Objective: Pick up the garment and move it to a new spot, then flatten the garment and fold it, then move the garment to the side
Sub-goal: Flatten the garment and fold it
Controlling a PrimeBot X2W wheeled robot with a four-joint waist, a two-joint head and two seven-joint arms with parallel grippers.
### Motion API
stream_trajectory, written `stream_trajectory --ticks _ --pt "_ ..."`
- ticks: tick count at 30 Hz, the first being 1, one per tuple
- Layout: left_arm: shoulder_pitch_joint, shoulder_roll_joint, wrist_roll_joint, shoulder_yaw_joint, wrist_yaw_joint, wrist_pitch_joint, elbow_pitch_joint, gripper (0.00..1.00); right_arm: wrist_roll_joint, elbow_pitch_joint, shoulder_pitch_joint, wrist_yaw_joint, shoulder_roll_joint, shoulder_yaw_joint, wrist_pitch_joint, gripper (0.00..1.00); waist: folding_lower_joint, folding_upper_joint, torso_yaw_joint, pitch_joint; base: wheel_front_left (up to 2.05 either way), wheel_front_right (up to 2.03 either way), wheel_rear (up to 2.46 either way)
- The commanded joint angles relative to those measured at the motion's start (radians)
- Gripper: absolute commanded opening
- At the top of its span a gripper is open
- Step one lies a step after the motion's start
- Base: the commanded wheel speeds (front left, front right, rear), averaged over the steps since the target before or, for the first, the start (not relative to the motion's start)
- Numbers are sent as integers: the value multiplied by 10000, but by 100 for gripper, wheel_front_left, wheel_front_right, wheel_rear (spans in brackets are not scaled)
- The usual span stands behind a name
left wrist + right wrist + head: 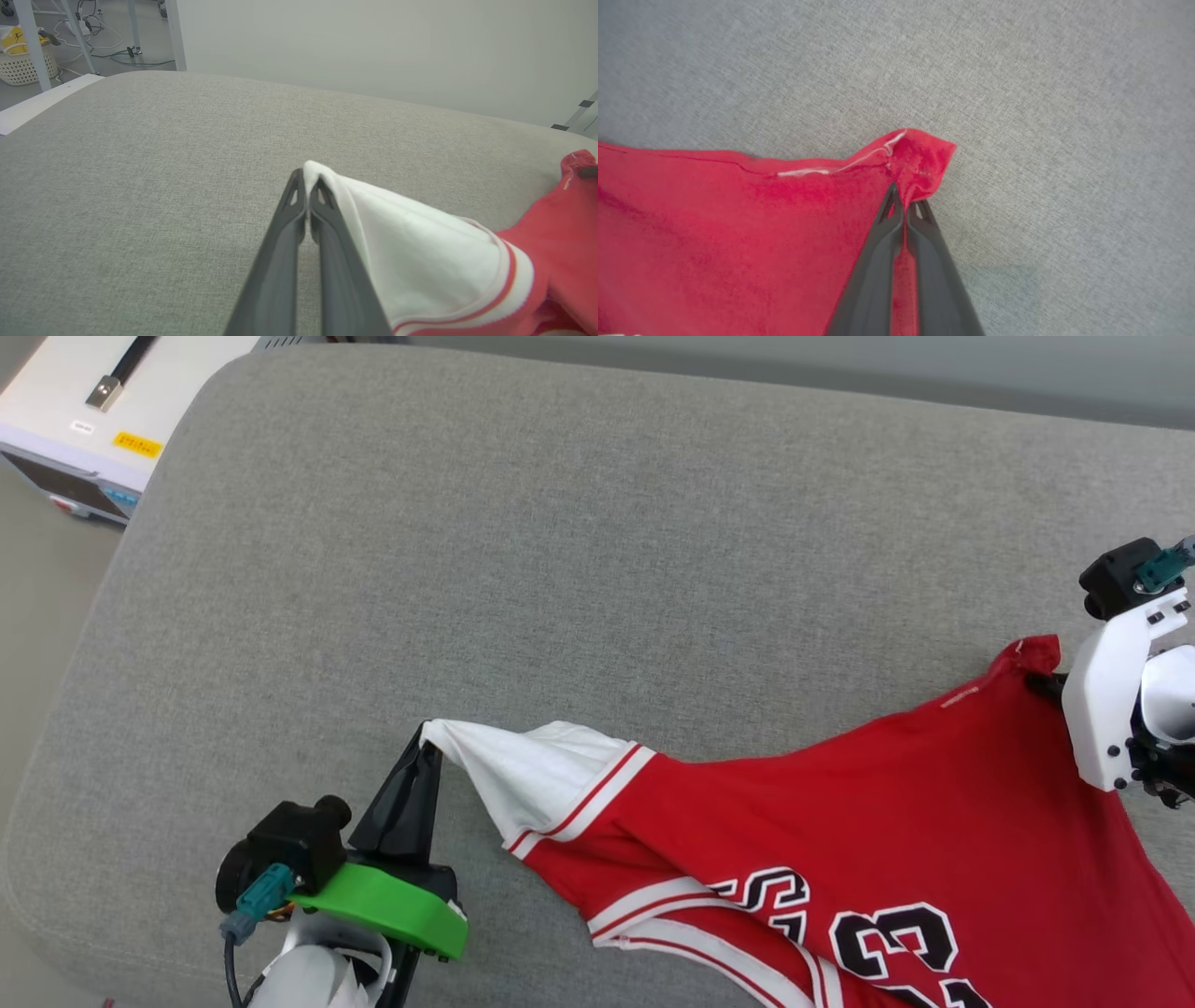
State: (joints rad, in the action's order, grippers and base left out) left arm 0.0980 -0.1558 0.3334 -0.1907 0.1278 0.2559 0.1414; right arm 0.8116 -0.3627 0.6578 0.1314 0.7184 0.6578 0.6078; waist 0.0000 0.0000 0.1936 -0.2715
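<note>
garment: we see the garment (pixel 887 821), a red jersey, spread over the near right part of the grey padded surface (pixel 560 569). it is pulled out between two grips, and its lower part runs out of the head view at the surface's near side.
left gripper: our left gripper (pixel 428 739) is over the near left part of the surface. its jaws are pressed together on the tip of the white sleeve (pixel 523 775), which is drawn up to a point clear of the surface.
right gripper: our right gripper (pixel 906 201) is at the right side of the surface. its jaws pinch the red hem corner (pixel 920 154), which bunches just past the tips, and a pale stitched line runs along the hem from there.
trim: a red-and-white striped band (pixel 597 793) edges the sleeve where white meets red, toward the middle of the surface's near side.
numerals: black white-outlined numerals (pixel 896 943) face up near the surface's near right.
fabric: the top edge runs in a shallow sag across the surface from one pinched point to the other.
beyond the surface: a white box (pixel 93 420) with a yellow label stands off the far left corner, and in the left wrist view a woven basket (pixel 23 65) sits on the floor past the same corner.
</note>
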Motion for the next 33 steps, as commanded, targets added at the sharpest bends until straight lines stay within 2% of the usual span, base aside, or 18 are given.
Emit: stream_trajectory --ticks 1,12,17,23,26,33 --pt "52 -144 -84 62 25 59 -119 0 109 166 76 -7 62 -35 -357 0 0 0 -272 480 0 0 0" --pt "1629 -1178 100 445 27 -230 -862 0 485 1525 52 -7 268 -832 -2082 0 0 0 -982 1311 0 0 0" --pt "2997 -1874 268 509 28 -718 -1282 0 453 2215 173 -7 264 -1350 -2566 0 0 0 -1308 1435 0 0 0" --pt "4994 -2566 539 -23 28 -1308 -1486 0 334 2798 534 -7 101 -2145 -2844 0 0 0 -1536 1354 0 0 0" --pt "6041 -2758 635 -309 28 -1475 -1408 0 221 3015 781 -7 -23 -2460 -2867 0 0 0 -1630 1217 0 0 0" --pt "8493 -2819 879 -1005 28 -1598 -662 0 -127 3394 1511 -7 -338 -2996 -2739 0 0 0 -1789 568 0 0 0"
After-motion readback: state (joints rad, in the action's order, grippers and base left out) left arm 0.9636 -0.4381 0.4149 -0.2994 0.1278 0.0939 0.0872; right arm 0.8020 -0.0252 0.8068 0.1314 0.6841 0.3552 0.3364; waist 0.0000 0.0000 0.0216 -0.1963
